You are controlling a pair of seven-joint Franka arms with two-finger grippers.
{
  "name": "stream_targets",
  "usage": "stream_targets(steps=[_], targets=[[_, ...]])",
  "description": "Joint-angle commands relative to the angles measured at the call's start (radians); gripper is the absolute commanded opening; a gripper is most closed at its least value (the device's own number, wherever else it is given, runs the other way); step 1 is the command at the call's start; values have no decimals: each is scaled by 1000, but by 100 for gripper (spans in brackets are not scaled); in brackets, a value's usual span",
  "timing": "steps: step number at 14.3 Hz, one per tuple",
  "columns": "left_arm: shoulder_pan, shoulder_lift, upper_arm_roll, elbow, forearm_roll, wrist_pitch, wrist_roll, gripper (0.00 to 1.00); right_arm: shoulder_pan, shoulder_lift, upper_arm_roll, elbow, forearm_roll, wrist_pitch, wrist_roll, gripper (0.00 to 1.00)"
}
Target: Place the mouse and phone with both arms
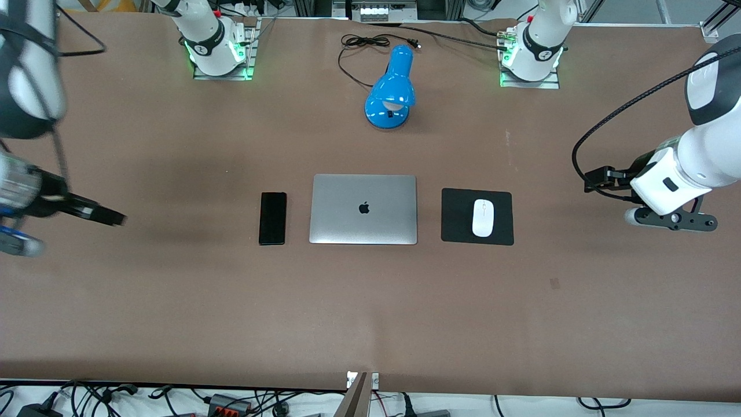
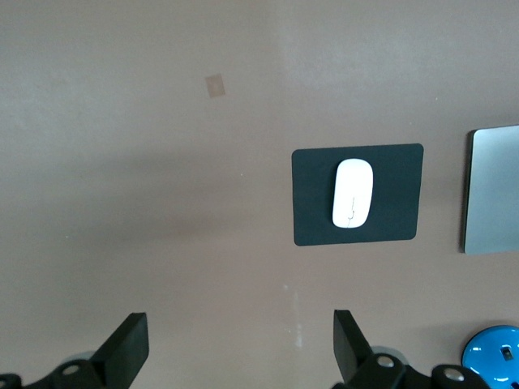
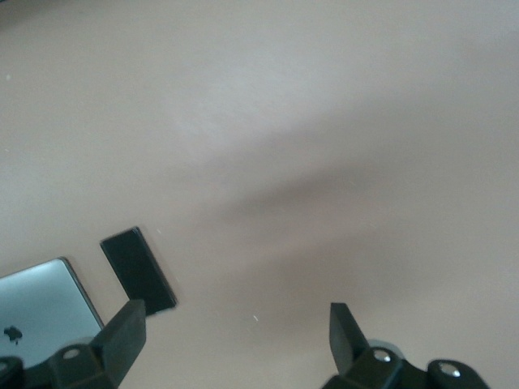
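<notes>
Mouse (image 1: 482, 218) sits on its pad (image 1: 457, 231), phone (image 1: 272, 218) beside the laptop (image 1: 363, 209). Left gripper (image 2: 239, 348) and right gripper (image 3: 235, 336) hang wide open and empty at the table's ends. Job looks done; left arm just waits, right arm is moving

Wide bare counter (image 1: 173, 301) lay open around the row of phone (image 1: 272, 218), laptop (image 1: 363, 209) and mouse (image 1: 482, 218) on its pad (image 1: 453, 217), with only narrow gaps between them, and the blue lamp (image 1: 391, 90) standing farther back.
</notes>
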Motion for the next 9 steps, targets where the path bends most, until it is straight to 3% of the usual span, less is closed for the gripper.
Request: stream_targets(steps=[1, 6, 9], targets=[[0, 2, -6, 19, 15, -29, 12, 100, -27, -46, 18, 39, -8, -118, 1, 100], [35, 8, 0, 67, 2, -18, 17, 100, -54, -61, -3, 36, -4, -150, -11, 100], [32, 4, 5, 78, 5, -16, 14, 100, -42, -114, 9, -19, -69, -30, -24, 100]])
